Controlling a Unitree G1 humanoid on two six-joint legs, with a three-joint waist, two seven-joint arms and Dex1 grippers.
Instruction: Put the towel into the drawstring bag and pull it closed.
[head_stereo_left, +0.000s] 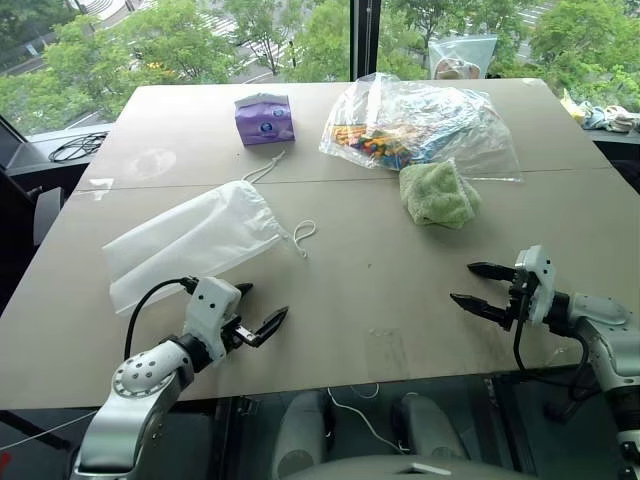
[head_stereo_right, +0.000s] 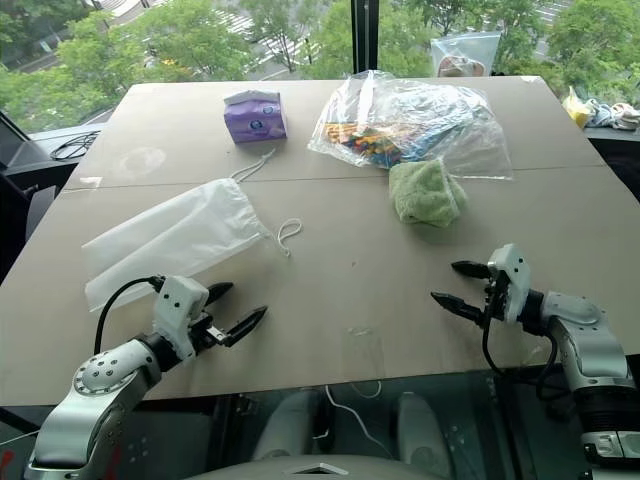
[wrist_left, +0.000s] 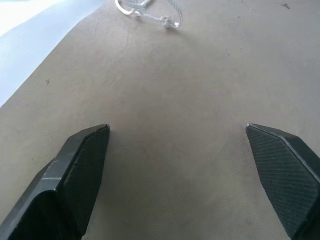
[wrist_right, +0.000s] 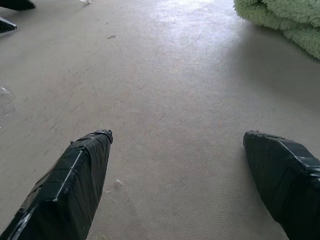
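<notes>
At the near left we see the left gripper (head_stereo_left: 258, 312) over the bench (head_stereo_left: 380, 300), its jaws spread apart and empty. Just beyond it the drawstring bag (head_stereo_left: 190, 240) lies flat, cords trailing right. The green towel (head_stereo_left: 438, 193) sits right of centre, farther back. At the near right the right gripper (head_stereo_left: 478, 286) rests on the bench, jaws also apart, holding nothing.

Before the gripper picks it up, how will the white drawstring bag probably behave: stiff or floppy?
Probably floppy: the drawstring bag lies flat and creased on the table, so it should sag when lifted. It looks thin and empty, likely very light. Its loose cords may dangle or snag.
</notes>
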